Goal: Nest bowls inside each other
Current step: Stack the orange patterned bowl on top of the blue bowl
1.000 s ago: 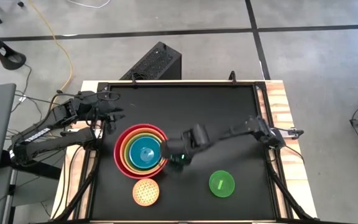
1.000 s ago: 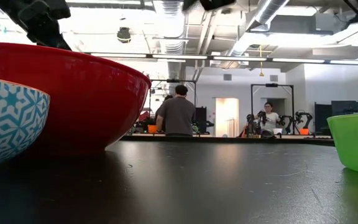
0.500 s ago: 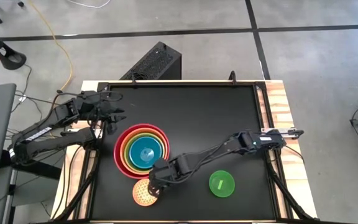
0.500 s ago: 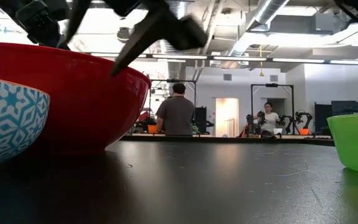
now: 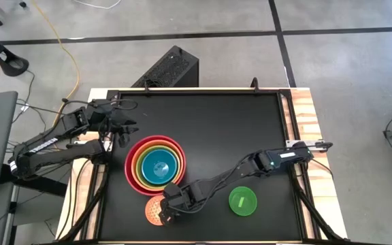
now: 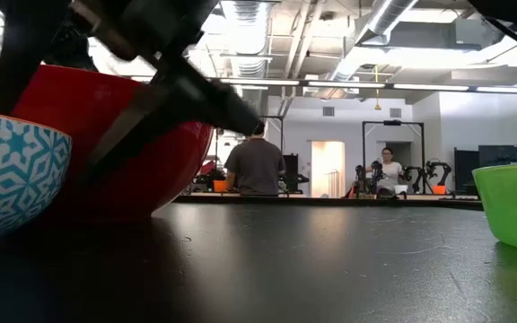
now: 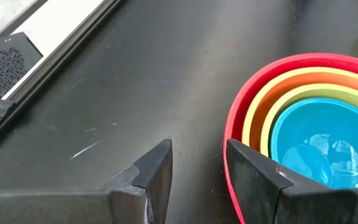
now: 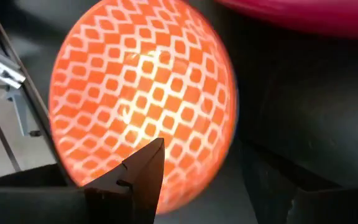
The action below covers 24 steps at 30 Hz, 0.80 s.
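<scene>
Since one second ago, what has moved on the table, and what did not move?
The right pincer swung from beside the nested bowls toward the table's near edge and now stands open at the patterned bowl, not yet gripping it. The nested bowls, the small green bowl and the left pincer stayed put.

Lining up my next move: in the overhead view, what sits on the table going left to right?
Left claw → nested stack, red bowl outermost, blue bowl innermost → bright green bowl. The patterned bowl and the open right claw over it lie below the stack, overlapping it in the order.
</scene>
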Tool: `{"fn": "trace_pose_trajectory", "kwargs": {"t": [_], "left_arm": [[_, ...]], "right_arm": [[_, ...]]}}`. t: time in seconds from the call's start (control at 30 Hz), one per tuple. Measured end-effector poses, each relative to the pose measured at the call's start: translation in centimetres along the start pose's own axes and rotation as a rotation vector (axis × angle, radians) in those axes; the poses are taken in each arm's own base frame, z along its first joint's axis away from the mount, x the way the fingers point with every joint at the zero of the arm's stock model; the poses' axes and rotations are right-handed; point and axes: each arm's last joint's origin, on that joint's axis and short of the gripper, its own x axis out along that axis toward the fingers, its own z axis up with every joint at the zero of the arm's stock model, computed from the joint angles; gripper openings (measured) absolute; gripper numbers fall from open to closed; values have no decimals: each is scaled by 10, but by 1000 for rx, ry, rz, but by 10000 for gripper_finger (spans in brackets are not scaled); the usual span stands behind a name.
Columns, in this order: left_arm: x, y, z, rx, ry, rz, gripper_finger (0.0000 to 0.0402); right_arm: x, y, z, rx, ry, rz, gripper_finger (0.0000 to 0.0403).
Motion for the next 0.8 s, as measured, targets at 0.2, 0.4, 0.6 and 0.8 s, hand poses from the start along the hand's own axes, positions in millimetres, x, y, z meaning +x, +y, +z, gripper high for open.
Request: {"fn": "trace_pose_trajectory", "kwargs": {"t": [0.2,0.4,0.6,0.8], "left_arm": [[0,-1,0,-23,0,-21,140],[-1,-1,0,-45,0,-43,140],[0,-1,0,-44,0,-43,140],[-1,-1,0,-34,-1,-35,140]], "right_arm": [[15,-4,4,27,-41,11,205],[15,-10,9,73,-25,-27,71],[4,-8,5,72,49,-27,15],[-75,-12,8,-9,143,-177,6]]}}
